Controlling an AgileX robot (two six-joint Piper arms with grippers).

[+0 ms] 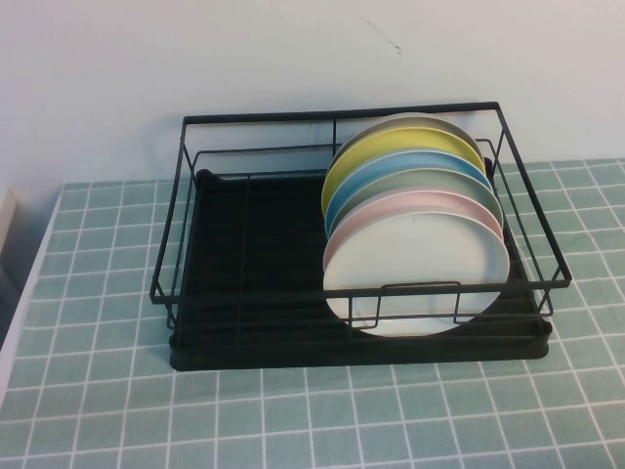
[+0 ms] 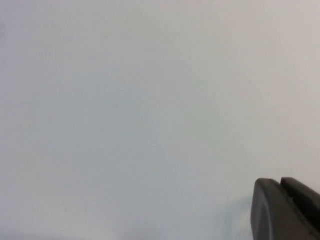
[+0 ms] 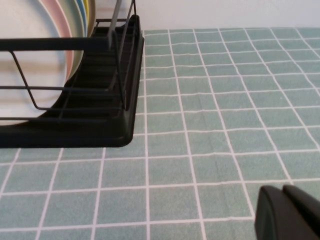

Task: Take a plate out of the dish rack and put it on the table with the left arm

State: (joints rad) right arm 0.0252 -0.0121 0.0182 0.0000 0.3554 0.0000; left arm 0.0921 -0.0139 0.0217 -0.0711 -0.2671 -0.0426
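Note:
The black wire dish rack [image 1: 256, 256] stands in the middle of the green-tiled table [image 1: 98, 391]. The white plate [image 1: 420, 274] stands on edge at the front of a row in the rack's right half. Neither arm shows in the high view. In the left wrist view my left gripper [image 2: 280, 182] is shut on nothing, with only a blank pale wall in front of it. My right gripper [image 3: 282, 189] is shut and empty, well above the table, out in front and to the right of the rack, where the white plate [image 3: 30, 70] shows behind the wires.
Behind the white plate stand a pink plate [image 1: 395, 207], a grey-green plate [image 1: 415, 181], a blue plate [image 1: 386, 168] and a yellow plate [image 1: 376, 149]. The rack's left half holds no plates. The table's left edge [image 1: 20, 322] runs near the rack.

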